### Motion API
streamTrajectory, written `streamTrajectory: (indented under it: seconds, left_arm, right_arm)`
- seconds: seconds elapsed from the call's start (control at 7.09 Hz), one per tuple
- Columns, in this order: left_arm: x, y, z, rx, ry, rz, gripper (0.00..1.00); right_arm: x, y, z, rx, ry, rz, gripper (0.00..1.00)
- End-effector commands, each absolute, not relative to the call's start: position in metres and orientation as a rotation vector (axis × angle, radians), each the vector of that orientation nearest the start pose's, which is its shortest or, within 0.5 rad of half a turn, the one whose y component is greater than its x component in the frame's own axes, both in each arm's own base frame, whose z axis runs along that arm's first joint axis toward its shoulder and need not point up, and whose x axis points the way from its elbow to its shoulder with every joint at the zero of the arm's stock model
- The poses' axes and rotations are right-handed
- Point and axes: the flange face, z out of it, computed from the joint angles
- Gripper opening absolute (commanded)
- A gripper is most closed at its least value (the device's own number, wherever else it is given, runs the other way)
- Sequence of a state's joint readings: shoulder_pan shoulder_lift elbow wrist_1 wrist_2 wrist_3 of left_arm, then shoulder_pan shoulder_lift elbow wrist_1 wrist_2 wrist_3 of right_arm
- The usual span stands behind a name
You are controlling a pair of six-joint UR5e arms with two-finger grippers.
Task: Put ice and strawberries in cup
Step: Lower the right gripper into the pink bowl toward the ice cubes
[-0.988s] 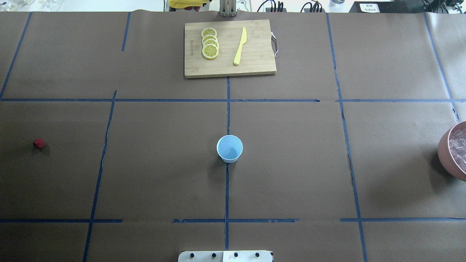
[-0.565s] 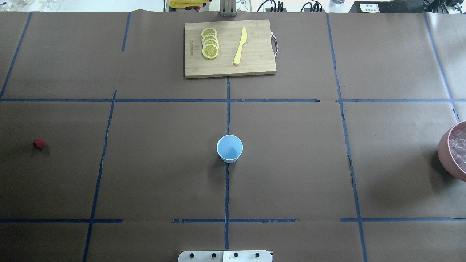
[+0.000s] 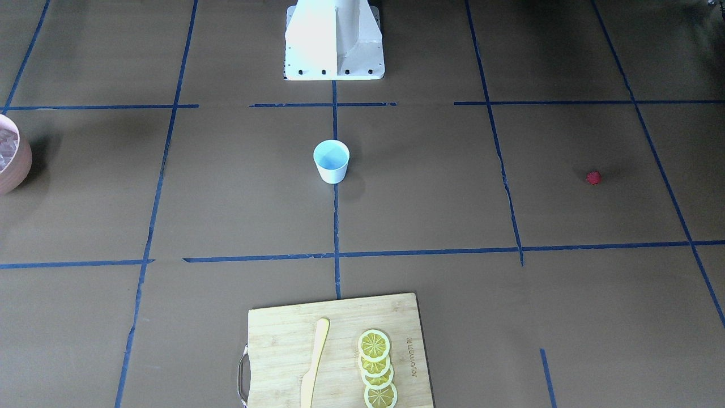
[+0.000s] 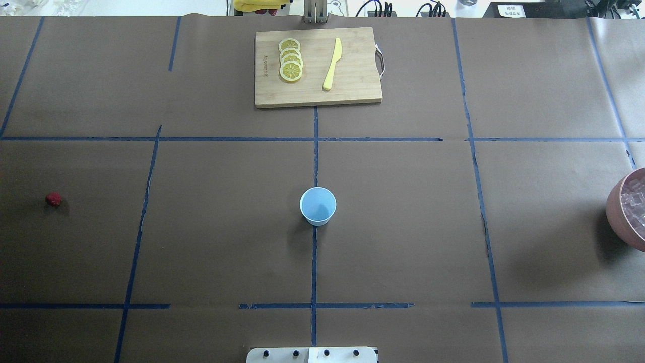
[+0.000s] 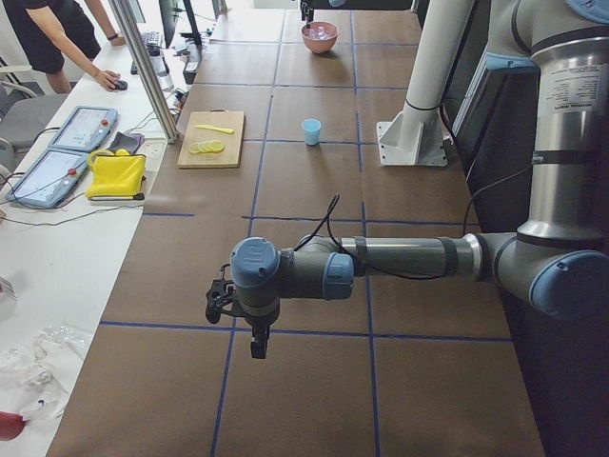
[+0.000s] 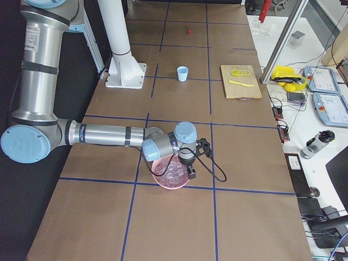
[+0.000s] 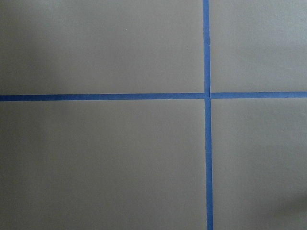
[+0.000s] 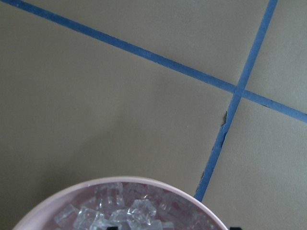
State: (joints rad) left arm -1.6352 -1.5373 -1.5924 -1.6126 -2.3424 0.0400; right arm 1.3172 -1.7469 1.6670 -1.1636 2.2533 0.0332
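- Right end effector (image 6: 191, 173) hangs just over the near rim of the bowl (image 4: 616, 212). The ice (image 8: 129, 211) is heaped right beneath it. I read that as lining up for a first pick, since the ice is the closer ingredient for this arm.
- Its fingers are spread. Both side cameras show them, and its wrist view gives no clear look at the tips.
- Left end effector (image 5: 257, 348) points straight down above bare desk (image 4: 403, 227), over a tape crossing (image 7: 207, 94). I cannot tell its finger state.
- Nothing shows under it but paper and tape. The strawberry (image 4: 53, 198) looks to lie inward of it, toward the cup, resting alone on the desk.
- Between the two end effectors and well apart from each stands the cup (image 4: 318, 205), upright on the centre tape line. Its mouth faces up and it looks empty, so I judge neither ingredient has gone in yet. That central spot should let either arm drop into it.
- Beyond the cup, on the side away from the robot's base, is the board (image 4: 358, 65) with lemon slices. It is no part of this job.
- Ice cubes are small and slick, so I would expect a grab to need a deep, centred pinch.
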Motion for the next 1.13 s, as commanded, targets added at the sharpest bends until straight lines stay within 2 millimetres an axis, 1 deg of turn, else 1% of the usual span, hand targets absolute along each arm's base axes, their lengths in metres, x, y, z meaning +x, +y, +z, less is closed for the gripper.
streamTrajectory:
  seconds: [0.0, 0.14, 0.28, 0.42, 0.71, 0.99]
  left_arm:
    - [-0.095, -0.475, 0.660, 0.071, 0.769, -0.009, 1.00]
    - [-0.095, -0.475, 0.660, 0.070, 0.769, -0.010, 1.00]
    - [-0.095, -0.475, 0.660, 0.070, 0.769, -0.010, 1.00]
    - [-0.095, -0.475, 0.660, 0.070, 0.769, -0.010, 1.00]
    - [-0.095, -0.475, 0.660, 0.071, 0.769, -0.009, 1.00]
    - [-0.094, -0.475, 0.660, 0.071, 0.770, -0.009, 1.00]
  right_arm:
    - [-0.051, -0.434, 0.657, 0.206, -0.680, -0.341, 0.75]
    - [-0.053, -0.427, 0.663, 0.190, -0.677, -0.347, 0.72]
    - [-0.059, -0.425, 0.660, 0.191, -0.676, -0.363, 0.70]
    - [-0.061, -0.421, 0.663, 0.182, -0.675, -0.368, 0.69]
    - [-0.067, -0.421, 0.658, 0.185, -0.676, -0.383, 0.64]
    - [-0.065, -0.423, 0.660, 0.190, -0.633, -0.380, 0.63]
